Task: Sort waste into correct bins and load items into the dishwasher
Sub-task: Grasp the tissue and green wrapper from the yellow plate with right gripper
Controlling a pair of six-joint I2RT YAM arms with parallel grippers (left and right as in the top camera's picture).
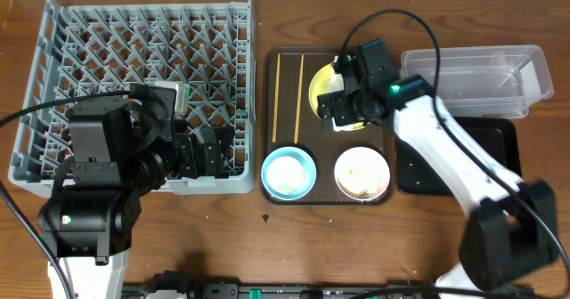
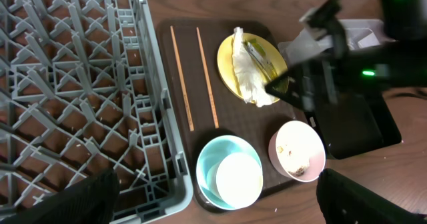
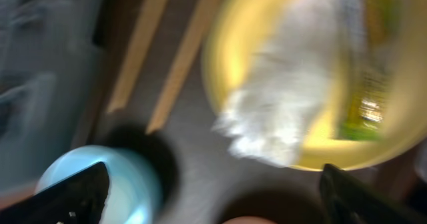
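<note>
The right tool (image 1: 343,110) hangs low over the yellow plate (image 2: 230,64), its fingers spread apart and gripping nothing. Directly beneath it lies the crumpled napkin (image 3: 280,97). The green-and-yellow wrapper (image 3: 367,71) touches the napkin on the side away from the rack (image 1: 89,50).

The wrist view is smeared, so I cannot tell how close the fingertips are to the paper. That is the main hazard. Napkin and wrapper overlap, so a closing pinch may take both, and they probably belong in different bins. A low approach could also catch the plate's rim and tip or slide the plate across the brown serving tray (image 1: 267,121) toward the chopsticks (image 2: 207,77), which lie just beside it on the rack side.

The clear tub (image 1: 472,72) and black tray (image 1: 503,139) sit behind the tool, on the arm's far side. A loosely held napkin could shed scraps during that carry. The blue bowl (image 1: 288,173) and the white bowl (image 1: 362,173) wait nearer the robot, with rice in the white one.

The left tool (image 1: 214,149) is also parted and empty, above the rack's near edge, well clear.
</note>
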